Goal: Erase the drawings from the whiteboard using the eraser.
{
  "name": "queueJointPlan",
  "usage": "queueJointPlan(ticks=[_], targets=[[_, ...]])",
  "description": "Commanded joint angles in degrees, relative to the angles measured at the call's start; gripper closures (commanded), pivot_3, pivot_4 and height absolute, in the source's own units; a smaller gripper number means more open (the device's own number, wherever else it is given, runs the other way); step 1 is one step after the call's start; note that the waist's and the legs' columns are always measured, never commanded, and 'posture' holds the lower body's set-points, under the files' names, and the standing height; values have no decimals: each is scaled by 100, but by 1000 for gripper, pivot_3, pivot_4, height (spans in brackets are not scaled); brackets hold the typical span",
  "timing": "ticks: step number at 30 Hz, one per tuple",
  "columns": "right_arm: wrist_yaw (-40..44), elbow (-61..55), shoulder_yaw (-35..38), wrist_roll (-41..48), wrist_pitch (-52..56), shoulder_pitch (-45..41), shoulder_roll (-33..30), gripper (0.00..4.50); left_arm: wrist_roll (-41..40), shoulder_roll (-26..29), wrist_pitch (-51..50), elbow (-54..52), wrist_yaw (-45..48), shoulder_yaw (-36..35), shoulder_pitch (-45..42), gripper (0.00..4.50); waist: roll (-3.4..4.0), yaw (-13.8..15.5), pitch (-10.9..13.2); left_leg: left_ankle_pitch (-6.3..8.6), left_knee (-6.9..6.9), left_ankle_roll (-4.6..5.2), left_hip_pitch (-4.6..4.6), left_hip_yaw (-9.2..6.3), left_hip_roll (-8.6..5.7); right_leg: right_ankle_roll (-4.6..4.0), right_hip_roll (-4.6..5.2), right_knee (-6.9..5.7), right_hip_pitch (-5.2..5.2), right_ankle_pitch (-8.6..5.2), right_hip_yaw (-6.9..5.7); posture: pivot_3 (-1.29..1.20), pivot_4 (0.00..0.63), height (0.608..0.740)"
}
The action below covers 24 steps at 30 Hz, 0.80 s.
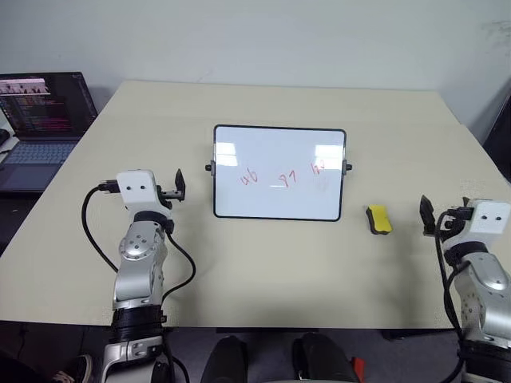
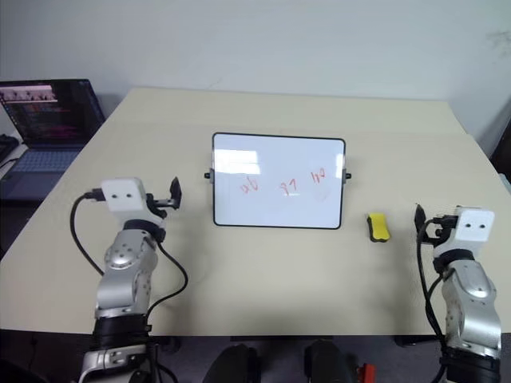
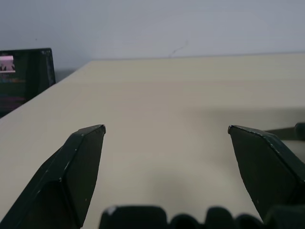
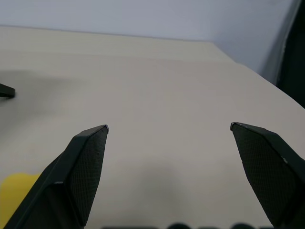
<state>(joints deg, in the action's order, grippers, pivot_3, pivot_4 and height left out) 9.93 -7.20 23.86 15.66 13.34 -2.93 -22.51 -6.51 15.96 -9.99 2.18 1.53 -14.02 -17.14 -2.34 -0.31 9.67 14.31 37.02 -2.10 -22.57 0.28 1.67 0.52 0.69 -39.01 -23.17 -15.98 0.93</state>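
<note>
The whiteboard [image 1: 279, 199] stands at the middle of the beige table, white with a thin black frame. Three small red drawings [image 1: 287, 178] run in a row across its centre. The yellow eraser [image 1: 378, 219] lies on the table just right of the board's near right corner; a corner of this eraser [image 4: 14, 191] also shows beside my right fingers. My left gripper [image 1: 172, 190] hovers open and empty to the left of the board. My right gripper [image 1: 445, 214] hovers open and empty a short way right of the eraser. Both wrist views show the fingers wide apart with nothing between them.
An open laptop [image 1: 40, 120] sits off the table's far left corner. The table's [image 1: 239, 271] near edge runs beneath both arms. A dark object stands past the table's right edge [image 1: 503, 136].
</note>
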Motion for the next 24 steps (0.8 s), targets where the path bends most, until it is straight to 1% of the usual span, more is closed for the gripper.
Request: queueJointPlan(ticks=[1,4,6,8,12,15,17,18,20,22,24], targets=[[8,-257,108,62,127,39,-92,46,-125,6,56,2,55,-120,-91,0,0,-1,0,0,1,0,0,-1,0,0,0,-1,0,0,-1,0,150,740],[-40,-244,63,-5,192,40,-61,46,-141,-11,66,125,26,-150,-83,0,1,0,0,0,1,0,5,-1,0,0,-1,-3,3,0,-1,0,150,740],[-53,-515,15,-1,278,49,-58,46,-193,-3,-16,76,25,-184,-30,0,1,0,0,0,1,0,5,0,0,0,-1,-3,3,0,0,0,150,740],[-44,-846,4,70,381,91,-57,46,-215,160,20,40,262,-171,-3,0,2,0,0,0,1,0,2,-1,-1,0,-1,-2,2,0,0,0,150,740],[-165,-1421,-43,252,657,227,172,46,-437,693,224,354,943,-363,-154,0,2,-10,0,0,-1,0,3,-3,5,0,-8,-1,0,0,-2,0,150,740],[-204,-1694,-224,273,737,360,397,46,-684,1091,225,721,1750,-300,-294,0,2,-5,0,0,0,-1,4,-6,6,0,-11,-3,0,0,-5,0,150,740],[-367,-1890,-245,364,1010,459,584,46,-775,1333,307,679,2245,-195,-344,0,3,-7,-1,-1,0,-1,5,-3,2,1,-24,-3,2,-1,-3,0,150,740],[-284,-2086,-277,506,1138,516,576,46,-1004,1404,203,585,2558,-191,-470,0,4,-4,0,0,0,-1,2,-3,3,1,-24,1,2,-1,-3,0,150,740],[-148,-2475,-444,641,1389,676,543,46,-1247,1589,149,748,3127,-176,-753,0,4,19,2,0,3,-1,-8,-2,-2,1,-20,1,-3,0,-4,0,150,740],[-117,-2737,-486,739,1582,825,521,46,-1204,1718,183,863,3519,30,-1023,0,4,31,1,-1,5,0,-11,-8,-3,1,-20,2,-3,-1,-9,0,150,740],[-112,-2967,-551,898,1861,871,502,46,-1333,1843,9,574,4150,361,-1189,0,4,20,1,0,5,0,-8,-10,-1,1,-25,1,-2,-1,-10,0,150,740]])
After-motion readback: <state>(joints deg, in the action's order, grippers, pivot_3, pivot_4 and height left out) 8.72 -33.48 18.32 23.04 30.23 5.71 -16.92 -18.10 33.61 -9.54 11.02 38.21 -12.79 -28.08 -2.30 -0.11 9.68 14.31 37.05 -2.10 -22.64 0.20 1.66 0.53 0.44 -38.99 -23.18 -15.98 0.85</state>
